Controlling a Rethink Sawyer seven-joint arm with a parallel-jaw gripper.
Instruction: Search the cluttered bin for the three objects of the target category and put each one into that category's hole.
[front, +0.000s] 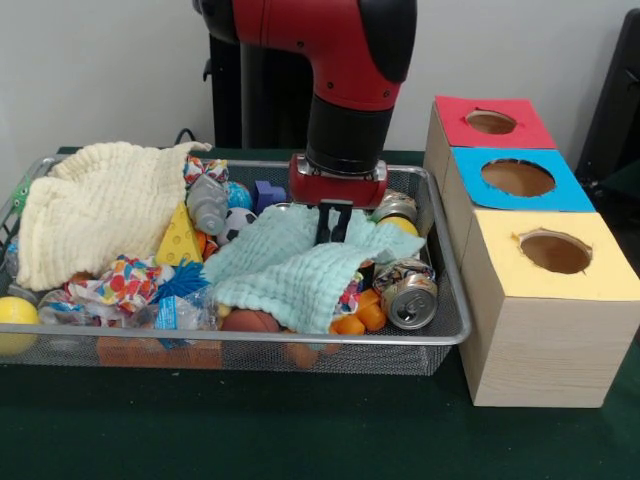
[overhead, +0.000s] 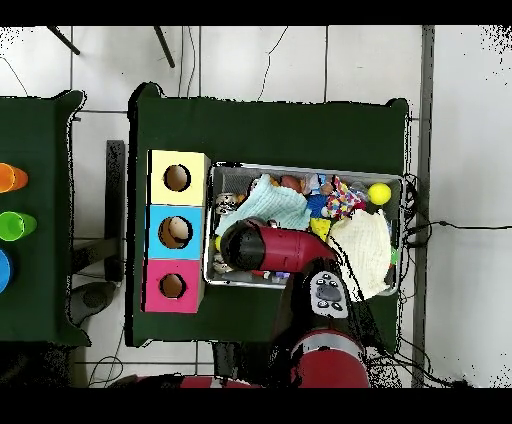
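The red and black arm (front: 345, 70) comes down over the wire bin (front: 455, 335), which lies on the green table (front: 300, 430), and its gripper (front: 334, 224) sits on a pale green cloth (front: 285, 265) spread over the middle and right part of the bin. The two dark fingers (front: 327, 222) stand close together with folds of the green cloth pressed against them, but whether they pinch the cloth or merely touch it cannot be told. A cream cloth (front: 95, 205) covers the bin's far left corner. One clear plastic bottle with a blue label (front: 180, 312) lies against the bin's front edge, left of centre, partly under a patterned cloth (front: 125, 280); another clear plastic bottle lies behind the yellow wedge, beside the soccer ball. A shiny can (front: 410, 298) lies on its side near the front right corner, and another can (front: 397, 207) stands near the far right corner. A yellow ball (front: 15, 320) rests at the front left corner. Just beside the bin's right edge stand three wooden boxes in a row; the blue hole (front: 518, 178) is in the middle one, between the red (front: 490, 122) and the yellow (front: 555, 252).
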